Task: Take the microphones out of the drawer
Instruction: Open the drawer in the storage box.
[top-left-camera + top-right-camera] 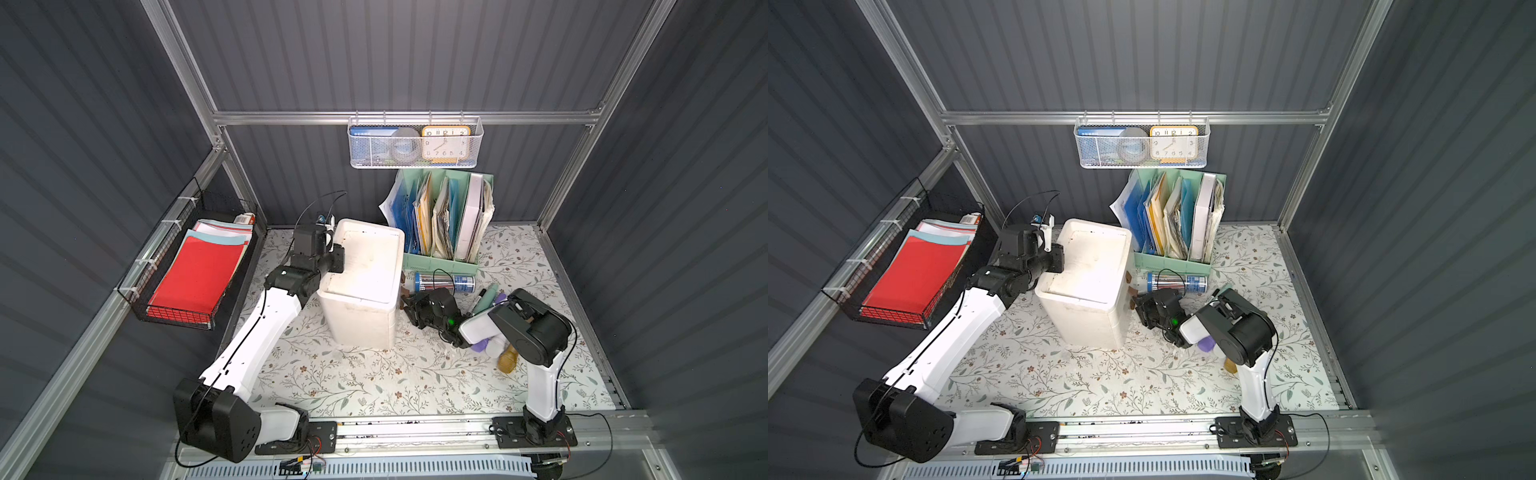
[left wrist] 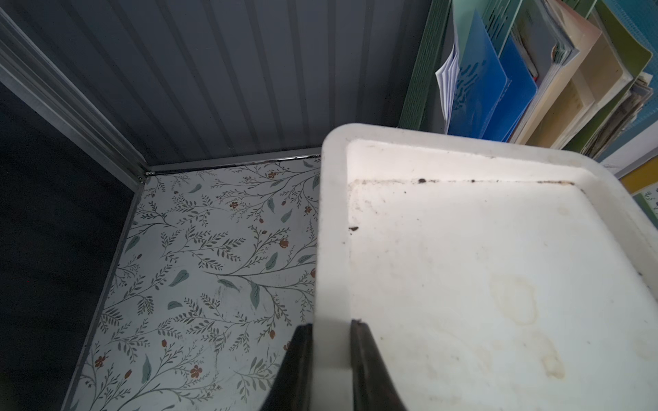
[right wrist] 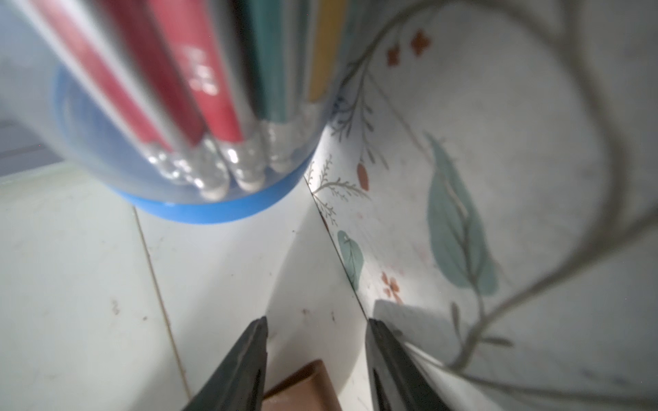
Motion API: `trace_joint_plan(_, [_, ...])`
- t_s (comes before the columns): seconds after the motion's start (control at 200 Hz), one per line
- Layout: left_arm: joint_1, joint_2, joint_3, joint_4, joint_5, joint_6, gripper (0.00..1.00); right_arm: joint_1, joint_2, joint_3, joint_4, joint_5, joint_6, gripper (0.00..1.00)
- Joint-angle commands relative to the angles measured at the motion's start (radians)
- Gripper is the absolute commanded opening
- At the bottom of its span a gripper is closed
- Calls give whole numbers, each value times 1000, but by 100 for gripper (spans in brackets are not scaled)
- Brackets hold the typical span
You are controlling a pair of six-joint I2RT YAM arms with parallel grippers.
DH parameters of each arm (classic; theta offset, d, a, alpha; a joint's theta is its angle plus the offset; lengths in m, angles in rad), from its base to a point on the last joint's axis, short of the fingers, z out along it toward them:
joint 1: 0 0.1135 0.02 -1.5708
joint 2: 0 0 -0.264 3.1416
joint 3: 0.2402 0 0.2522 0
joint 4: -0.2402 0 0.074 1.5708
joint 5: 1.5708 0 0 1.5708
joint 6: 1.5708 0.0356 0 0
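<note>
Your table (image 1: 374, 382) is white, printed with grey-green leaf sprigs and small rust flowers. Your drawer box (image 1: 365, 266) is white with yellowish stains, its handle (image 3: 302, 388) brown. You'll see a mint rack (image 1: 440, 262), red paper (image 1: 195, 274) in a black basket (image 1: 174, 316), and an orange-rimmed clock (image 1: 445, 143).
</note>
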Motion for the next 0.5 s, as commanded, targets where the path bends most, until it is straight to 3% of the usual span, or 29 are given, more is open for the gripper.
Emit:
trace_joint_plan(0.0, [-6, 61, -75, -143, 44, -14, 2, 29, 0, -17, 93, 18, 64, 46])
trace_joint_plan(0.37, [-6, 62, -73, -142, 42, -14, 2, 46, -52, -16, 63, 56, 82, 18])
trace_joint_plan(0.495, [-6, 58, -75, -142, 40, -14, 2, 47, -56, -23, 56, 71, 80, 0])
